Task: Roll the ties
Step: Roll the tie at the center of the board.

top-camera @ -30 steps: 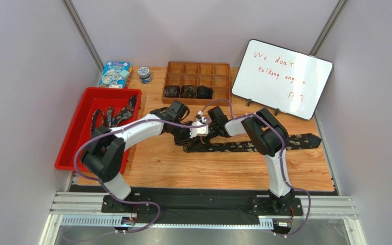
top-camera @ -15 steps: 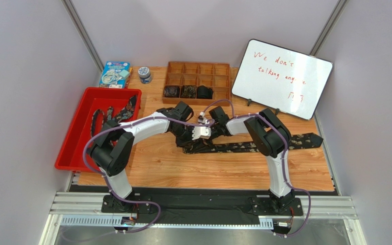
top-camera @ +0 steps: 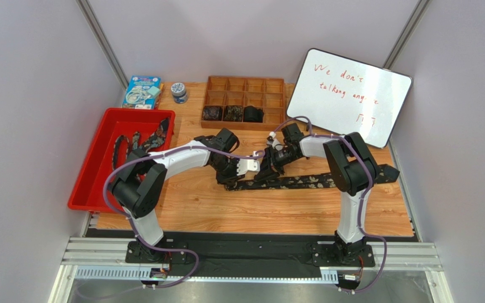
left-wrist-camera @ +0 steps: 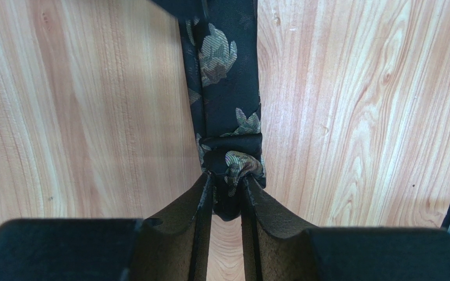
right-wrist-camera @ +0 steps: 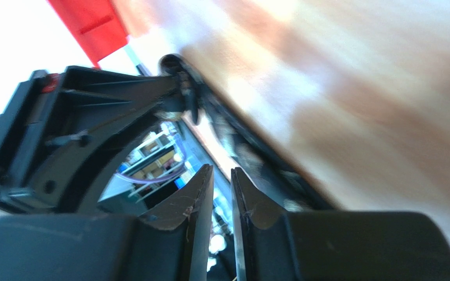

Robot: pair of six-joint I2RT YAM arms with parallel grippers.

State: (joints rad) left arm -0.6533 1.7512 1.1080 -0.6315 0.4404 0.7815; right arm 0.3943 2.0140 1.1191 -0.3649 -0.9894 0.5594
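On the table, at the left edge, a tray with loose ties inside. Behind the tray, in the far left corner, a booklet; just right of it a small jar. Further right, at the far edge, a divided box; in its near row three coils, side by side from the left. Right of the box, a propped writing board. In front of both, a long tie flat from the middle to the right edge, left end rolled, between the fingers of the left gripper.

whiteboard: red handwriting, "We don't" above "talking any…"; a last mark lower right, unreadable
blue box: print too small to read
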